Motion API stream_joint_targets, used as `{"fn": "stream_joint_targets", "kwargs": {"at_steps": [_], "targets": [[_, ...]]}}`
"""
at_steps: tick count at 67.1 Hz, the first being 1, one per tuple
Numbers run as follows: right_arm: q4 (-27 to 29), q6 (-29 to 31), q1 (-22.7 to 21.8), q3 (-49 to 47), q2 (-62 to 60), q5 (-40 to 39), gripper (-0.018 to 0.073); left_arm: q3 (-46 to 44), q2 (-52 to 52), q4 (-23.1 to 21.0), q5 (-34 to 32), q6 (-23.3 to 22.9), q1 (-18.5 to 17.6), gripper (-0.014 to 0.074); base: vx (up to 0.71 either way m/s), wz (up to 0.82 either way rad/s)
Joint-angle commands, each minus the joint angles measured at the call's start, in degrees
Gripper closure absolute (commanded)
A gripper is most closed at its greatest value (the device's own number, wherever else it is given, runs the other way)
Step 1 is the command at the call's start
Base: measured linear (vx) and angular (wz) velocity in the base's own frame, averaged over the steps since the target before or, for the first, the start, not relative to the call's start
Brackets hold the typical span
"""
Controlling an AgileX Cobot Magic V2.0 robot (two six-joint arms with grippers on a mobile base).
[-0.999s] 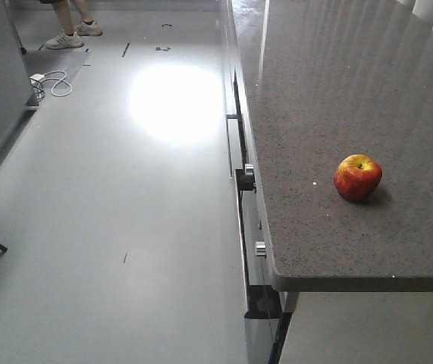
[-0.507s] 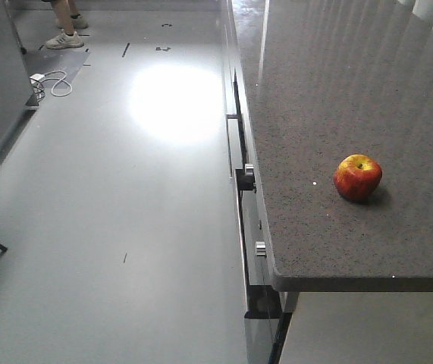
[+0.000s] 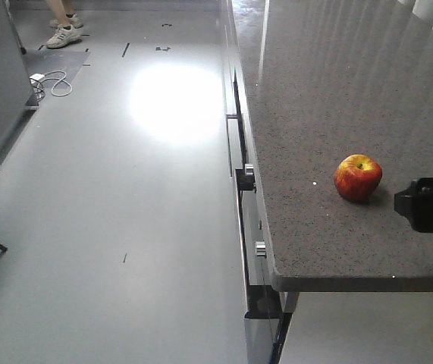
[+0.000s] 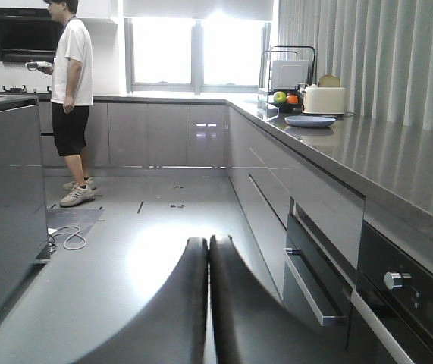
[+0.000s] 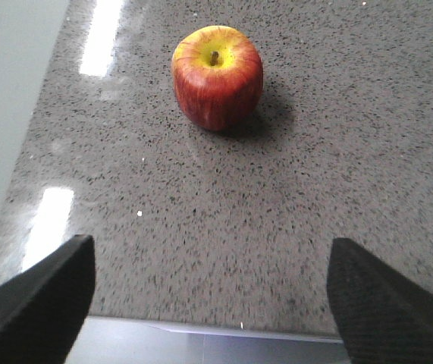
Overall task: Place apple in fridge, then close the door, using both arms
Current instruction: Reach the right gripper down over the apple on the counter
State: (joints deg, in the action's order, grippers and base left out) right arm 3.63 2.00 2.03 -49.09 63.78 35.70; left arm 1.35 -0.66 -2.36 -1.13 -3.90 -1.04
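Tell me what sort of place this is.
A kitchen, most likely: a long speckled countertop, a built-in oven with knobs under it, and a range hood at the far end.

Smooth curved black left gripper [image 4: 208, 244]; textured black right gripper [image 5: 208, 258]

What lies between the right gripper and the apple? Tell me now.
Nothing but bare speckled countertop. The right wrist view shows the open right gripper facing the apple, with only that stone surface between them.
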Motion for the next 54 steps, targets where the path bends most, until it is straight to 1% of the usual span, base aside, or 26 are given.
{"fn": "stream_joint_targets", "kwargs": {"at_steps": [1,19,32,45,54], "targets": [[-0.1,-0.3,-0.3,-5.4,4.5,-3.5,-0.0081,-1.0,-0.9,-0.5,-4.2,-0.2,-0.1,0.0603,0.0,0.0],[0.2,-0.1,-0.3,-16.1,17.8,-1.4,-0.0074,-1.0,-0.9,-0.5,-4.2,-0.2,-0.1,0.0603,0.0,0.0],[0.1,2.1,-0.3,-23.6,26.4,1.3,-0.0071,-1.0,-0.9,-0.5,-4.2,-0.2,-0.1,0.0603,0.0,0.0],[-0.1,4.0,-0.3,-28.9,33.3,1.5,-0.0066,-1.0,-0.9,-0.5,-4.2,-0.2,-0.1,0.0603,0.0,0.0],[-0.1,4.0,-0.3,-31.8,37.4,1.3,-0.0063,-1.0,-0.9,-0.5,-4.2,-0.2,-0.1,0.0603,0.0,0.0]]}}
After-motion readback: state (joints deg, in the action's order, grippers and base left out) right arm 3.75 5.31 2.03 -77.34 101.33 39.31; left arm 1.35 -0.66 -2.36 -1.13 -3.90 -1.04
